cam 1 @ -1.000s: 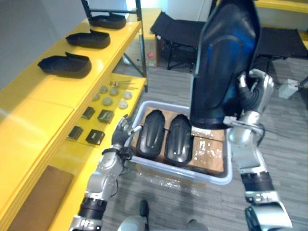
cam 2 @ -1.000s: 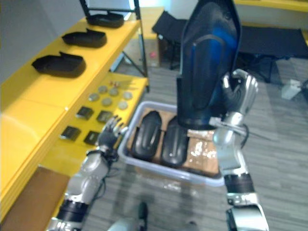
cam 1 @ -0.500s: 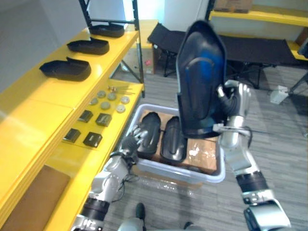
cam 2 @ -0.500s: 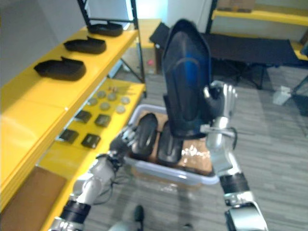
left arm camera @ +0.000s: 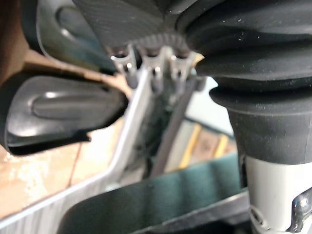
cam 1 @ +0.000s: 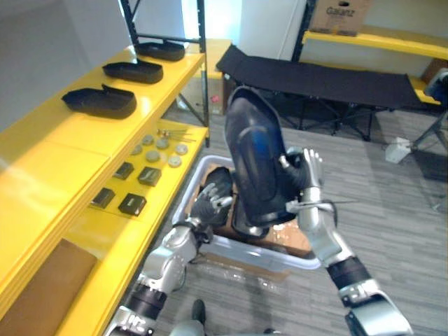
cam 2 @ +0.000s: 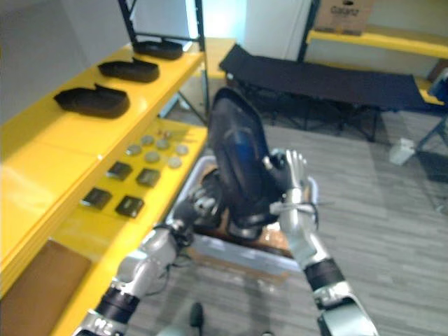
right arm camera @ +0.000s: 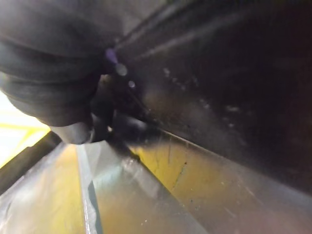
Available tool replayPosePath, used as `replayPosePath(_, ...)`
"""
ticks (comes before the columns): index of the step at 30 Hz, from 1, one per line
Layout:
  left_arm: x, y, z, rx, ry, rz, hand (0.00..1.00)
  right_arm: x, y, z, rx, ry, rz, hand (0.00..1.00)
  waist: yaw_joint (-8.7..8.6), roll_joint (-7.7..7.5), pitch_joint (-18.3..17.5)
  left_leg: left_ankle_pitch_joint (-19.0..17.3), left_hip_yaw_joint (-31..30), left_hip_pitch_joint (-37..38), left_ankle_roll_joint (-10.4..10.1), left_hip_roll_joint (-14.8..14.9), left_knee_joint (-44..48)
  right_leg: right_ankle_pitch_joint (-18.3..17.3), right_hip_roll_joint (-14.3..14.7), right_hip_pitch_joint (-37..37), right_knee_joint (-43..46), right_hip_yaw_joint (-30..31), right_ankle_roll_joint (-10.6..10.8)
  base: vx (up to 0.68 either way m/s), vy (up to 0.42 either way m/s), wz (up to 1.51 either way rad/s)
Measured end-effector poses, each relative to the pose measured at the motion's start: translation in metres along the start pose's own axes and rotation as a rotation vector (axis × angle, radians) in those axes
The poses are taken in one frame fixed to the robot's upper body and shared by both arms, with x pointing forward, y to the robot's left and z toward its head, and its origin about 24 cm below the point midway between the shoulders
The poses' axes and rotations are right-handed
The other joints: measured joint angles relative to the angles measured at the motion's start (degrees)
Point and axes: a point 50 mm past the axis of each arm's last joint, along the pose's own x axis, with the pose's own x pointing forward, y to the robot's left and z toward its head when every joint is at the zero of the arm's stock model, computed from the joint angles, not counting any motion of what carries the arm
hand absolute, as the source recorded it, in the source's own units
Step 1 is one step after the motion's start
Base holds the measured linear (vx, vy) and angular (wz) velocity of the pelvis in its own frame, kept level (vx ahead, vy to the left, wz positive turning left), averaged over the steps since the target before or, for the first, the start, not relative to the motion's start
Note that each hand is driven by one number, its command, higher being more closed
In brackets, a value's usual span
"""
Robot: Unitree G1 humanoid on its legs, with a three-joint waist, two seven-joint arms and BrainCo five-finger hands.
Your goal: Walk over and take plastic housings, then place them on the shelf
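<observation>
Right hand (cam 1: 302, 183) clamps upright plastic housing (cam 1: 253, 164) over bin (cam 1: 266, 252) (fingers curled round its edge); left hand (cam 1: 210, 204), fingers straight, hovers over binned housing (cam 1: 222, 178).

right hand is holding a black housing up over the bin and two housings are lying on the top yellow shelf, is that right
Not quite. Three housings lie on the yellow shelf, not two: near, middle and far, as the left eye view shows. The rest stands: the right hand holds a black housing up over the bin.
</observation>
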Motion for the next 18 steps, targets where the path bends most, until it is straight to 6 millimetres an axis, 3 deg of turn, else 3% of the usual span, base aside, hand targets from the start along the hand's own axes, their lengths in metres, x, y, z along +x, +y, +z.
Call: replayPosePath(18,0.002,-0.017,-0.012,-0.003,0.046,-0.070,0.00,-0.015,0.036,0.009,0.000,-0.027,0.171,1.00,0.25,-0.50,-0.31,0.15,-0.56,-0.11,0.12,-0.18,0.01,0.18,0.02,0.45,-0.57,-0.44,0.12,0.00,0.000,0.01)
